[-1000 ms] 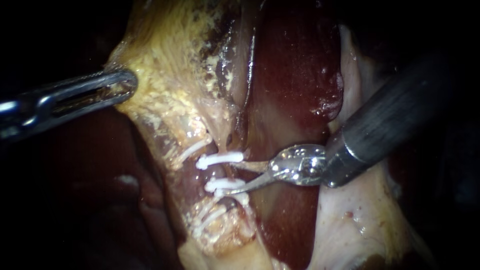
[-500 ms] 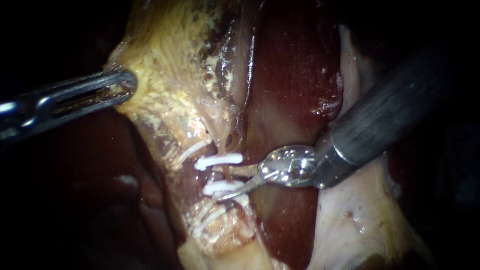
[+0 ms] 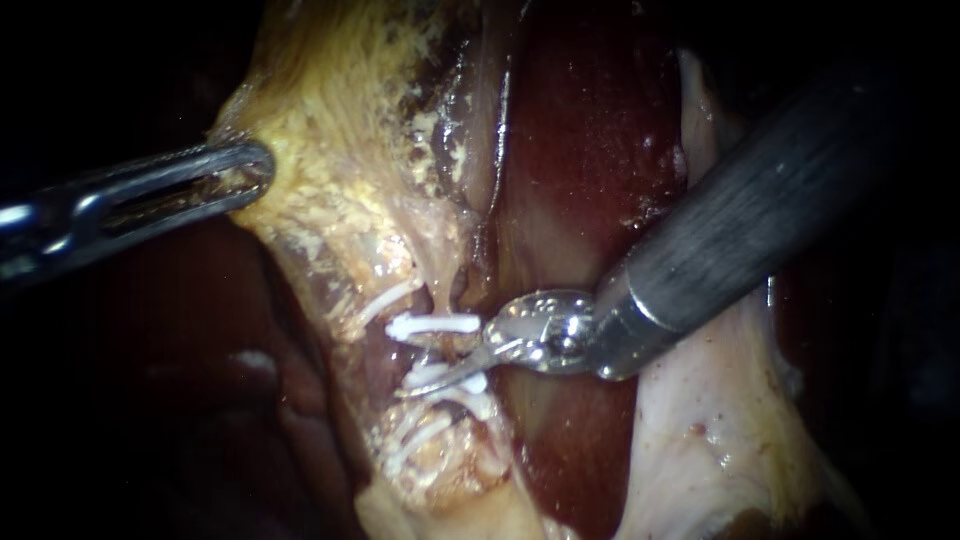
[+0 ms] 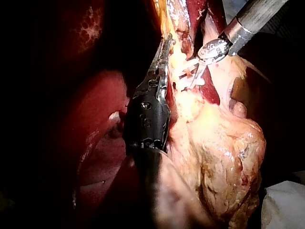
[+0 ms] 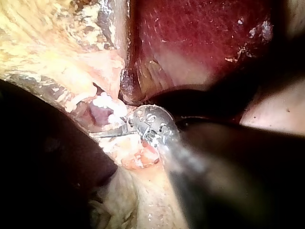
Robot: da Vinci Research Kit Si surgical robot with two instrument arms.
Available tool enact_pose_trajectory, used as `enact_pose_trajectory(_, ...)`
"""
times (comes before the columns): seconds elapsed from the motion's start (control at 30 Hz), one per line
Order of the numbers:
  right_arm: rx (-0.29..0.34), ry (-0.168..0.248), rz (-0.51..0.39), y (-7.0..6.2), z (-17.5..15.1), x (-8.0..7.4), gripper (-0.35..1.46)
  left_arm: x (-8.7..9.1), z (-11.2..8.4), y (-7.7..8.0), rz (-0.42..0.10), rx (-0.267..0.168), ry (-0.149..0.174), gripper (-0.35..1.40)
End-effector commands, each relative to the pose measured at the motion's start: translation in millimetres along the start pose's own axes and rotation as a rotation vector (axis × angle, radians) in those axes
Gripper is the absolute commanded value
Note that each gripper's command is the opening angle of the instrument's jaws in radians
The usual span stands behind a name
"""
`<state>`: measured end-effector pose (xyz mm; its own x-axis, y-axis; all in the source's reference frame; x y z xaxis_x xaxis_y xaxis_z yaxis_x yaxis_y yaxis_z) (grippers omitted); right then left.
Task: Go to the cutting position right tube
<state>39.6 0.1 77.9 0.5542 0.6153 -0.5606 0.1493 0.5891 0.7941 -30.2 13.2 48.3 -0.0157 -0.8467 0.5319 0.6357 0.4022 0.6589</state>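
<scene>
My right instrument [image 3: 427, 366] comes in from the upper right, and its two thin blades stand open. They reach between the upper white clip [image 3: 435, 324] and the lower white clip [image 3: 446, 379] on the right tube [image 3: 452, 352]. The upper blade is partly hidden there. My left instrument [image 3: 246, 166] holds the yellow fatty gallbladder [image 3: 330, 190] edge, jaws shut on it. From the left wrist the left instrument [image 4: 163, 55] lies beside the clipped tubes and the right instrument [image 4: 197, 76] reaches in from the far side. The right wrist view has the blades [image 5: 110, 131] at the clips [image 5: 106, 102].
Dark red liver [image 3: 590, 150] lies behind the right instrument's shaft. More white clips [image 3: 418, 436] sit lower on the stalk, and one [image 3: 388, 298] on the left tube. Pale tissue [image 3: 700, 450] lies under the shaft. A white cloth [image 4: 286, 205] shows past the gallbladder.
My right instrument has slid left along the tissue, bringing its open blades from beside the clips to between them. The left instrument has not moved.
</scene>
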Motion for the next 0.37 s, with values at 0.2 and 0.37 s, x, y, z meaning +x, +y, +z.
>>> enact_pose_trajectory(0.2, 0.000, -0.001, 0.004, 0.2, -0.1, -0.1, 1.20, 0.0, 0.0, 0.0, 0.000, 0.000, 0.000, -0.35)
enact_pose_trajectory(0.37, 0.000, -0.001, 0.004, 0.2, -0.1, -0.1, 1.20, 0.0, 0.0, 0.0, 0.000, 0.000, 0.000, -0.35)
